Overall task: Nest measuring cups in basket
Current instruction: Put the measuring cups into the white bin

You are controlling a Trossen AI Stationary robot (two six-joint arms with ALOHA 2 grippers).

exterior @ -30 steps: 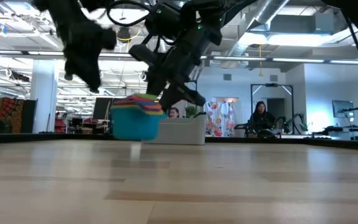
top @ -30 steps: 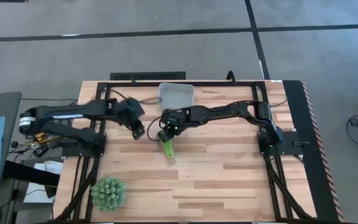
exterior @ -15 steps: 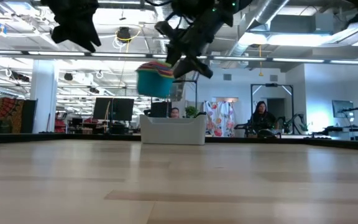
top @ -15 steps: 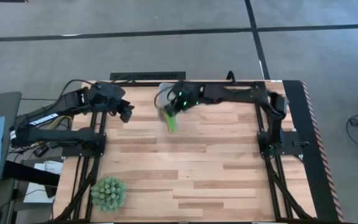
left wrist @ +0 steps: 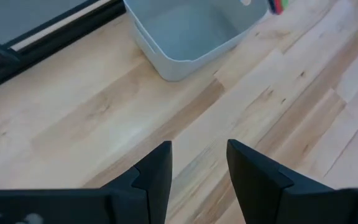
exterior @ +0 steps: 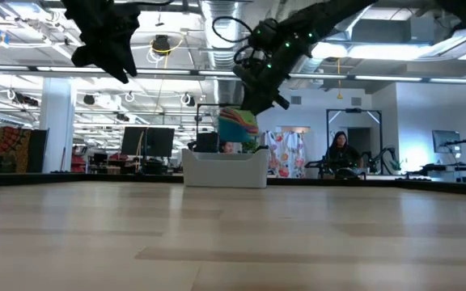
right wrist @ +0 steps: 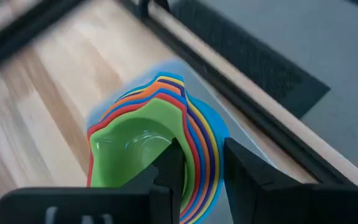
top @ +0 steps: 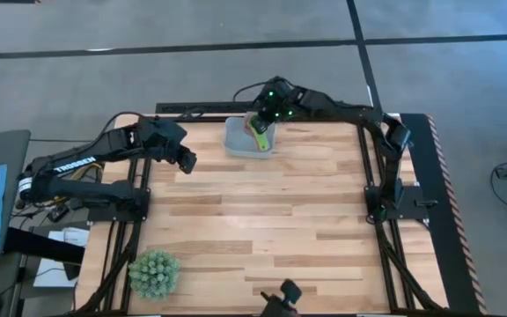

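Now I see my right hand (right wrist: pixel 194 171) pinching the nested stack of coloured plastic measuring cups (top: pixel 259 124) — raised over the translucent grey-white plastic basket (top: pixel 236 139); left hand (left wrist: pixel 197 165) spread, hovering above the wooden table (top: pixel 280 220).

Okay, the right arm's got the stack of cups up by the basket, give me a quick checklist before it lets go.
1. Grip: right gripper is shut on the rim of the nested measuring cups; ok.
2. Stack intact: the cups sit nested, green innermost; ok.
3. Position: in the high view the stack hangs over the right end of the basket; ok.
4. Height: in the low view the stack shows just above the basket's rim; whether it touches the floor, cannot tell.
5. Basket contents: the part of the interior seen by the left wrist looks bare; ok.
6. Left gripper is open and waits off to the basket's left; ok.
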